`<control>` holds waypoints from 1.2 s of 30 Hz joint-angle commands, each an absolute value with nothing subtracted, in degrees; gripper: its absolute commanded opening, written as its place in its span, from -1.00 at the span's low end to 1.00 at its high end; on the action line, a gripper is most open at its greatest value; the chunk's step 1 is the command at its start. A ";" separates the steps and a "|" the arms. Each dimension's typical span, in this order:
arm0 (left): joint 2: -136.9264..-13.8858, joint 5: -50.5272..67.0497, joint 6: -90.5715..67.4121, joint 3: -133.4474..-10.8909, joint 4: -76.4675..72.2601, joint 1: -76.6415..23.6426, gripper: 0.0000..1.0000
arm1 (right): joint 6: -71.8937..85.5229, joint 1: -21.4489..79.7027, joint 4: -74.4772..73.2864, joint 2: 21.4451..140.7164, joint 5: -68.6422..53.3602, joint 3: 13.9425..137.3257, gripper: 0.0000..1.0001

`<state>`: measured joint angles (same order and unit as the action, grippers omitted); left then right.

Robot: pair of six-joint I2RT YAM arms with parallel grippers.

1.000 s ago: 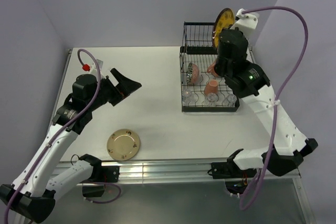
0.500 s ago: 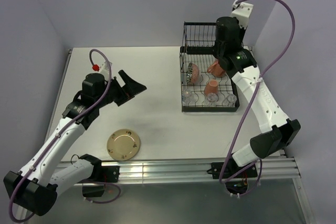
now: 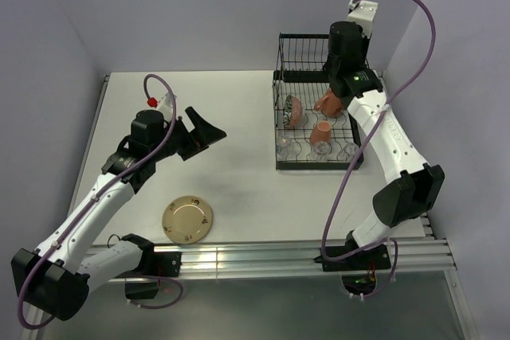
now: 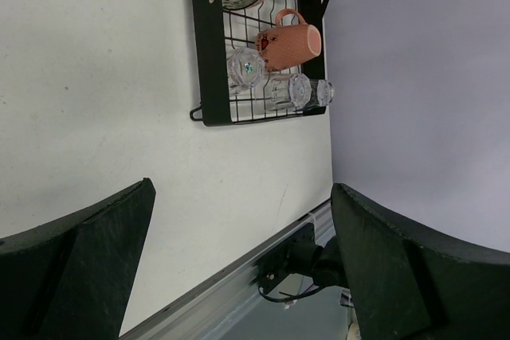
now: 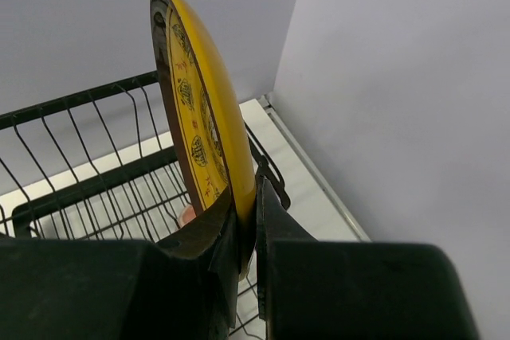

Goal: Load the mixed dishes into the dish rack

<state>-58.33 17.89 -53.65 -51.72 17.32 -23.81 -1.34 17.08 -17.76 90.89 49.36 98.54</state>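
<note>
**A:** What is lying closest to the arm bases?

**B:** The tan speckled plate is lying flat on the desk, near the front edge and left of centre.

**A:** And the left tool?

**B:** The left tool is hovering over the desk a little further back. Its jaws are standing wide apart and gripping nothing.

**A:** Where is the rack sitting?

**B:** The black wire dish rack is sitting on the right side of the desk. Three clear glasses are sitting along its near row. Just behind them an orange mug is resting in the slotted base. Further in, a second orange mug and the dark patterned bowl are sitting side by side.

**A:** What is the right tool doing?

**B:** The right tool is hanging over the rack's taller far section. Its jaws are pinching, nearly together, the lower rim of the yellow patterned plate. The plate is standing upright on edge above the basket wires.
</note>
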 commanded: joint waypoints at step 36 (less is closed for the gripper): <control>-61.44 19.34 -51.33 -49.39 12.57 -23.91 0.96 | -7.03 12.04 -7.29 99.31 42.28 96.85 -1.00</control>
